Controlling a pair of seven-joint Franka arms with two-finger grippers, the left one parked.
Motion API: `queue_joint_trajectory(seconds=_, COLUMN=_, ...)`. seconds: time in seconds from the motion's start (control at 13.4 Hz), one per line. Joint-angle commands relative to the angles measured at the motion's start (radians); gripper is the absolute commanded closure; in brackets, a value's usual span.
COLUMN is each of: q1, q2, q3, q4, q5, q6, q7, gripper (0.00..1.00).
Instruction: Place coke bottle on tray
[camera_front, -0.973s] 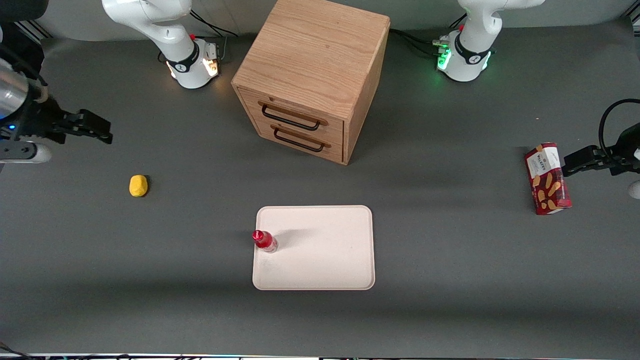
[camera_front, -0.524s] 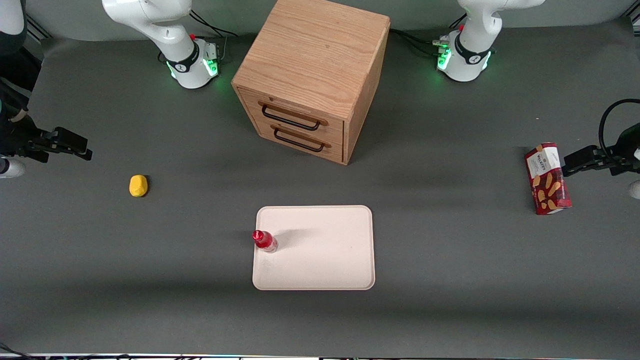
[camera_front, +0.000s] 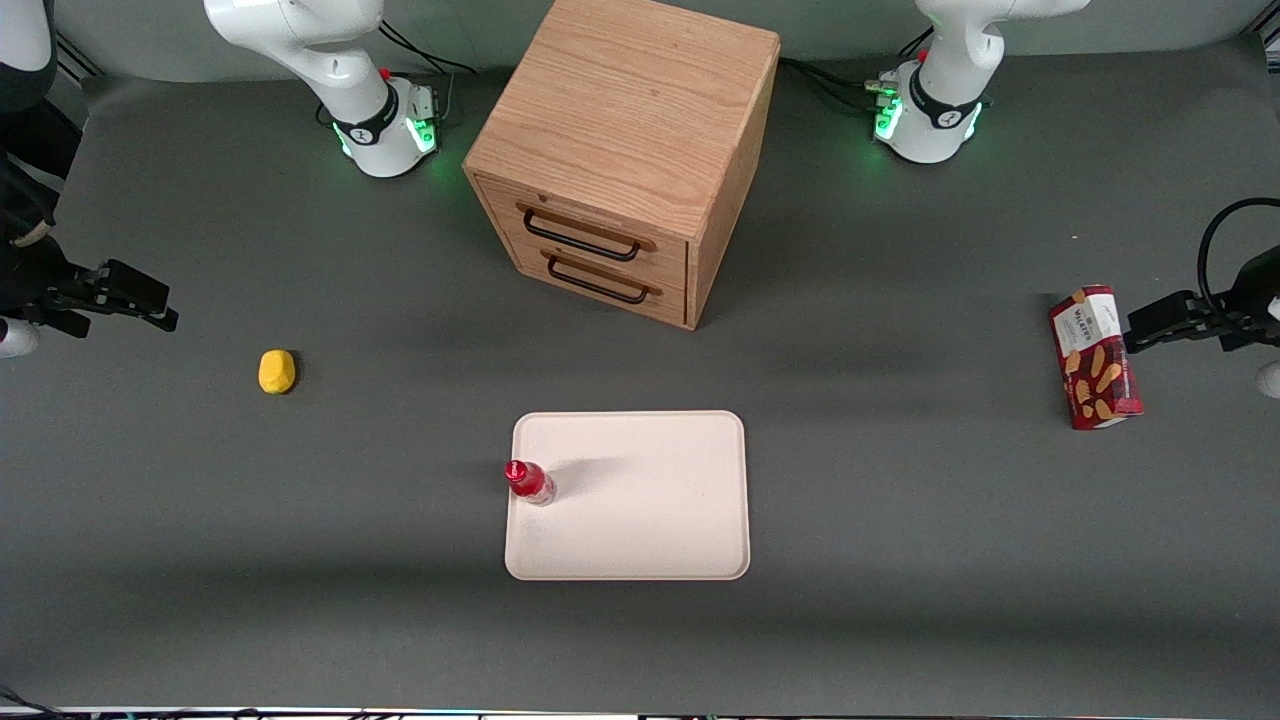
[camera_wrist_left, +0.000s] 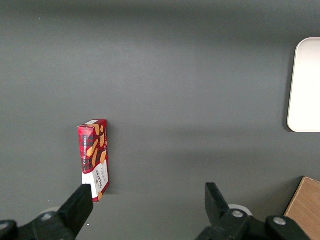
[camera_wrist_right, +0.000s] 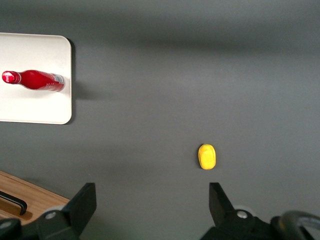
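Fingers (camera_wrist_right: 150, 205) spread wide, holding nothing; they have drifted a little farther out to the working arm's end of the table (camera_front: 900, 620). Yellow lump (camera_front: 277, 371) lies near them. Well apart, coke bottle (camera_front: 529, 482) stands unmoved on tray (camera_front: 650, 520), near its edge. Placement looks done; arm is retreating.

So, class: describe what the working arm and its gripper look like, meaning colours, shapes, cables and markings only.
The working arm has glossy white rounded segments; its base carries a black ring, a small red button, green lights and black cables. The gripper, toward the working arm's end of the table, is matte black and blocky, with two flat, angular fingers set apart, open.
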Motion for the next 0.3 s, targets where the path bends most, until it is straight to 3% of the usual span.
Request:
queue_joint_trajectory(seconds=0.0, q1=0.011, q2=-0.023, q3=-0.018, q4=-0.023, q5=0.020, q6=0.019, q7=-0.011, gripper=0.00)
queue_joint_trajectory(seconds=0.22, q1=0.011, q2=-0.023, q3=-0.026, q4=-0.024, q5=0.020, q6=0.018, q7=-0.017, gripper=0.00)
